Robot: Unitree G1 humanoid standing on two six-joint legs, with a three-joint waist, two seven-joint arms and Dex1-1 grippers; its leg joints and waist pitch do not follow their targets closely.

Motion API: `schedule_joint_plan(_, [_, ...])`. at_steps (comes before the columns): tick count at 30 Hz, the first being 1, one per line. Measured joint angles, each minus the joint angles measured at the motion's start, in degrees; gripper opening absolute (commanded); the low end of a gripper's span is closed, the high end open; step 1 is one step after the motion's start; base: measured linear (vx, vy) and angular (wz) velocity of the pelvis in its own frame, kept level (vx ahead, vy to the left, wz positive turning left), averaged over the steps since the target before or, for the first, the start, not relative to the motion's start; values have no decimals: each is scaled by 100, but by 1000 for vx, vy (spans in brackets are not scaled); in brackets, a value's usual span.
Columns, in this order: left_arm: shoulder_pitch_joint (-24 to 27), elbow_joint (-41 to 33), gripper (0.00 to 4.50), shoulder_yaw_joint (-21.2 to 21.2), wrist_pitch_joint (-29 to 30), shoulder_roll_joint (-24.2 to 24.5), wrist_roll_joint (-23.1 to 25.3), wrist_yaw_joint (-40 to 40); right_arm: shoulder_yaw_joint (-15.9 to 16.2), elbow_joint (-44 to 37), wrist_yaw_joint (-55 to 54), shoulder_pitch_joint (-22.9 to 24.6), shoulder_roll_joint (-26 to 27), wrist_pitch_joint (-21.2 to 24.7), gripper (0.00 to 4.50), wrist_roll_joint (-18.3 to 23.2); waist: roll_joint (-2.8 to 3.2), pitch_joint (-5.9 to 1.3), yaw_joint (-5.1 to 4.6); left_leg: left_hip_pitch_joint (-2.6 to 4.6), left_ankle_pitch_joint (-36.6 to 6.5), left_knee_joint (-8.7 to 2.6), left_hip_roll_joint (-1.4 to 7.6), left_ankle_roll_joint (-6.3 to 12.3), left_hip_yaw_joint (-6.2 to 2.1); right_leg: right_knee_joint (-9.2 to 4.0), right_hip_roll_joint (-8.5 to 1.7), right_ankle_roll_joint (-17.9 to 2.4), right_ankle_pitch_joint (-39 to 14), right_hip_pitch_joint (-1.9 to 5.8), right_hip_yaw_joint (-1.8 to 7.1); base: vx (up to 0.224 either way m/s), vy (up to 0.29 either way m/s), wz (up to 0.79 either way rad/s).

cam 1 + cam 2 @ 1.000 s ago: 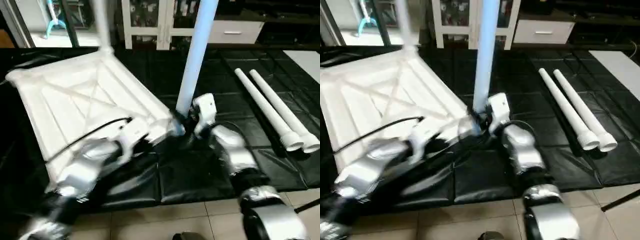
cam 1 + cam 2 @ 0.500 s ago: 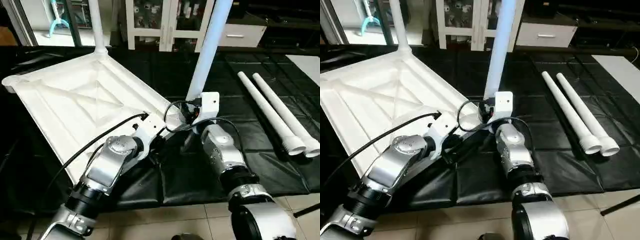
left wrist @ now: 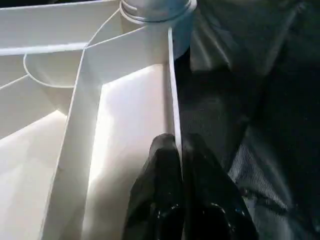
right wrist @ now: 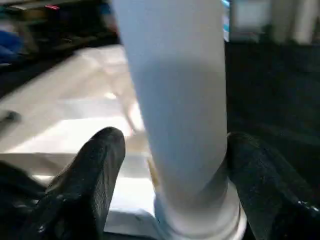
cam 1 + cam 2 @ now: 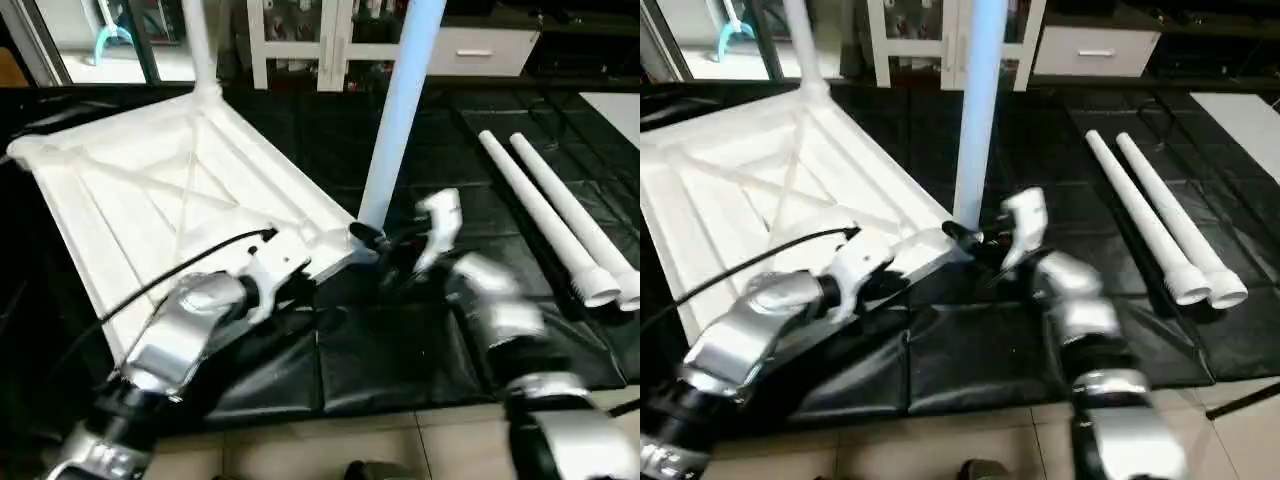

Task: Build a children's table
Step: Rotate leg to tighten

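Your right gripper [image 4: 170, 165] straddled the upright near leg [image 5: 398, 110], a finger [image 4: 90, 175] on either side with slight gaps. Your left gripper [image 3: 180, 150] pinched the table top's [image 5: 150, 200] rim wall just beside that socket, crowding the corner. A second upright leg [image 5: 200, 50] blocked the far corner. Open black mat [image 5: 460, 150] lay between the near leg and the two loose legs [image 5: 560, 220].

The robot has two shiny silver arms, round like tubes, with black rings at the joints. Each wrist ends in a white boxy part. A thin black cable [image 5: 170, 275] loops over the left arm [image 5: 185, 330]. More black wires curl by the right arm [image 5: 495, 315]. The fingers [image 3: 165, 200] are black, smooth and rounded, a bit glossy.
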Motion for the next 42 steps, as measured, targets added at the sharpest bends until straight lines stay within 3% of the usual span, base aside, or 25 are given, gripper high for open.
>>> schedule_joint_plan(9, [239, -316, 0, -7, -149, 320, -151, -393, 26, -265, 1247, -1, -458, 343, 337, 329, -14, 10, 29, -3, -3, 9, 1, 8, 9, -5, -2, -3, -2, -1, 4, 0, 0, 0])
schedule_joint_plan(19, [459, -577, 0, -28, -323, 810, -387, -982, 52, -443, 1840, 3, -651, 625, 337, 494, -24, 15, 154, -3, -6, 36, 4, 17, 11, 14, -2, -5, -3, 0, 5, 0, 0, 0])
schedule_joint_plan(26, [474, -641, 0, -22, -334, 945, -448, -1114, 98, -491, 1963, 12, -709, 637, 337, 488, -63, 38, 156, -1, -7, 51, 5, 16, 11, 31, -3, -5, -3, -1, 8, 0, 0, 0])
schedule_joint_plan(42, [429, -452, 0, -33, -449, 958, -461, -1165, 243, -907, 1780, 400, -729, 569, 337, 360, -65, 40, 170, 20, -6, 75, 4, 14, 9, 55, -7, -6, -2, 23, 10, 0, 0, 0])
